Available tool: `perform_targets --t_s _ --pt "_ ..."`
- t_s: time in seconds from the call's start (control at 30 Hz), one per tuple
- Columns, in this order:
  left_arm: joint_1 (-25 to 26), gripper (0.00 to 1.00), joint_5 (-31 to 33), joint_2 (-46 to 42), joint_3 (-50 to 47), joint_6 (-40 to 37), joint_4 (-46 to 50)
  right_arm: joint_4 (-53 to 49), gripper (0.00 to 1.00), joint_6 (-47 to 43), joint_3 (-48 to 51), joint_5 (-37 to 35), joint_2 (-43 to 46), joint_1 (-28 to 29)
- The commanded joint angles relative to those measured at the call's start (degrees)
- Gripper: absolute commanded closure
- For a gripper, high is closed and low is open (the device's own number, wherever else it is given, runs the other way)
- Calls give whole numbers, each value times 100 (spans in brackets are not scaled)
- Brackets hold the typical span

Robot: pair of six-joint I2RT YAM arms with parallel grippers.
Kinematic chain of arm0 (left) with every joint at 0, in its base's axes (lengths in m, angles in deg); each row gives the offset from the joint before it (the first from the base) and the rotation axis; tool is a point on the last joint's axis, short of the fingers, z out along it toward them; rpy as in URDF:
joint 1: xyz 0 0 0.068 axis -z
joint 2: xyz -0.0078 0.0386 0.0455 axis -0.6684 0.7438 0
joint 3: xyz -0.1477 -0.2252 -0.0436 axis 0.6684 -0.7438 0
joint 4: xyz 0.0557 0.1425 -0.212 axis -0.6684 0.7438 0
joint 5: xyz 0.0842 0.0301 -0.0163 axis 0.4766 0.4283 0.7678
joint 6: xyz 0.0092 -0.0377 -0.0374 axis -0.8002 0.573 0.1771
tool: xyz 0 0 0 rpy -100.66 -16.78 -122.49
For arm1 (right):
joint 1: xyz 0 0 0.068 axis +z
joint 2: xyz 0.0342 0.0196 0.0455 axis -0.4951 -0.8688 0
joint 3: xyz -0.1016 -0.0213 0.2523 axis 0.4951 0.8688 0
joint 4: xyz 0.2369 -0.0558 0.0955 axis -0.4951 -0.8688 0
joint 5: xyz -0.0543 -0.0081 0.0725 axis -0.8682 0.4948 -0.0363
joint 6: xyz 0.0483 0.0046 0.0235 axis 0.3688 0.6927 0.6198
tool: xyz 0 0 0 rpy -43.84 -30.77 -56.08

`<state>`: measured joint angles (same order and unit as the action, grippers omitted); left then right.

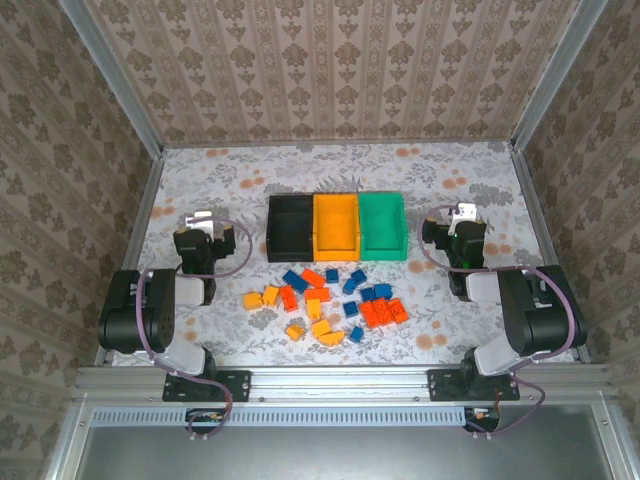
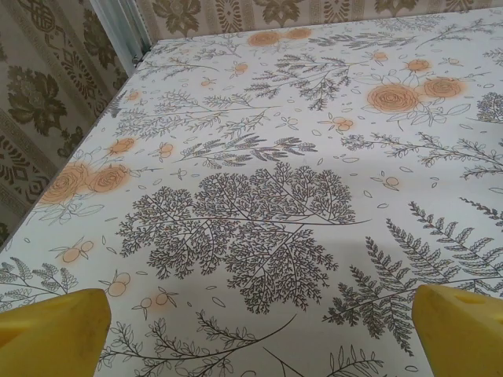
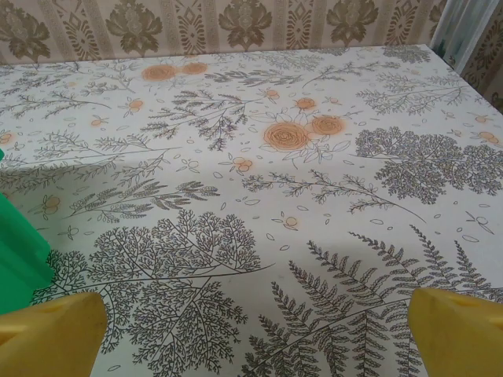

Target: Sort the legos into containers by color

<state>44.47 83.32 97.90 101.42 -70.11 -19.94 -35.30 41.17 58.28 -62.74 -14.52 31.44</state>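
Top external view: legos (image 1: 325, 300) cluster near the bins (image 1: 336, 196), seemingly touching. Left gripper (image 2: 259, 334) and right gripper (image 3: 255, 334) stand wide open, empty. One grasp may pinch two colours.

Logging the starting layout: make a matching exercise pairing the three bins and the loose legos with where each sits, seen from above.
1 black bin
2 orange bin
3 green bin
4 legos

A middle of the row
B loose on the table, below the row in the picture
C right end of the row
D left end of the row

Pairs: 1-D, 2-A, 3-C, 4-B
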Motion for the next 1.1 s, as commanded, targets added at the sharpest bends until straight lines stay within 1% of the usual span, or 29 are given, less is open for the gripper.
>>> perform_targets --t_s 0.0,0.93,1.07 --pt "1 0 -85 18 126 -60 -81 198 0 -23 37 106 -23 26" --pt "-8 0 -93 14 126 -60 -80 198 0 -17 40 109 -23 26" --pt "-20 0 -116 13 131 -50 -64 154 0 -2 18 202 -37 -18"
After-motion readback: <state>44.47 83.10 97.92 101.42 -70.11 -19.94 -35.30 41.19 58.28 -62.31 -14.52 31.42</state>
